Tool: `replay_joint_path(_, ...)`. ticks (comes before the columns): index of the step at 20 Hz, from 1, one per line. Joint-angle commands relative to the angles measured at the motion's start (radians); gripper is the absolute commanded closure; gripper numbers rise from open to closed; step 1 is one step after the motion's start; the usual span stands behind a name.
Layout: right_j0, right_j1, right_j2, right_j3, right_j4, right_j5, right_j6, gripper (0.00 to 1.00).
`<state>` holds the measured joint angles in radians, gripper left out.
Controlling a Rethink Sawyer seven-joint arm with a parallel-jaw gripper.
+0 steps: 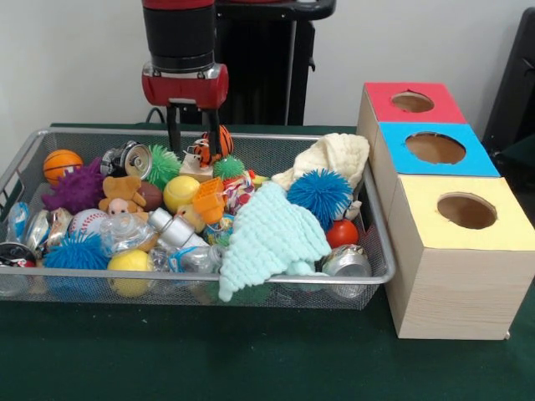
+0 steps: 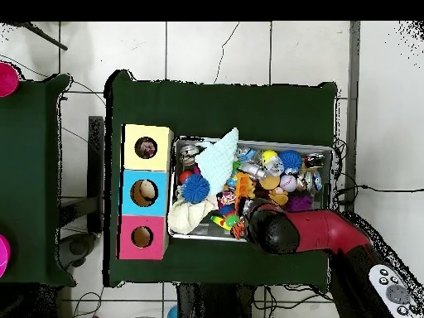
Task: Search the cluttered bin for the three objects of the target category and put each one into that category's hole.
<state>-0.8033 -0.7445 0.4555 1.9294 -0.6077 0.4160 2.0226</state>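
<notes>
Front view: the gripper [image 1: 194, 132] hangs at upper centre of the frame, fingers spread — nothing between them — above the far rim of the bin [image 1: 380, 251], beside an orange striped toy [image 1: 213, 145]. A confetti-printed plastic wad [image 1: 125, 230] lies lower right of the tool, well apart, beside a teddy bear [image 1: 123, 195]. The yellow-topped box's hole [image 1: 466, 210] sits at far right — outside the bin.

No text, label, brand or number can be read in either view. The cans and toys in the bin [image 1: 378, 251] show only colours and patterns, and the tops of the three wooden boxes [image 1: 443, 209] at the right of the front view are plain.
</notes>
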Motion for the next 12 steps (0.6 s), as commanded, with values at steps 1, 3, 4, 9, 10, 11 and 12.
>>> replay_joint_path(1, -0.031, 0.064, 0.108, -0.132, -0.076, 0.131, -0.287, 0.0)
replay_joint_path(3, -0.038, 0.097, 0.111, -0.158, -0.095, 0.128, -0.29, 0.0)
replay_joint_path(4, -0.041, 0.108, 0.113, -0.166, -0.104, 0.128, -0.292, 0.0)
replay_joint_path(9, -0.054, 0.162, 0.104, -0.211, -0.154, 0.119, -0.299, 0.0)
replay_joint_path(10, -0.056, 0.166, 0.1, -0.215, -0.154, 0.133, -0.299, 0.0)
replay_joint_path(11, -0.057, 0.17, 0.095, -0.219, -0.154, 0.146, -0.298, 0.0)
replay_joint_path(12, -0.059, 0.167, 0.091, -0.217, -0.155, 0.155, -0.295, 0.0)
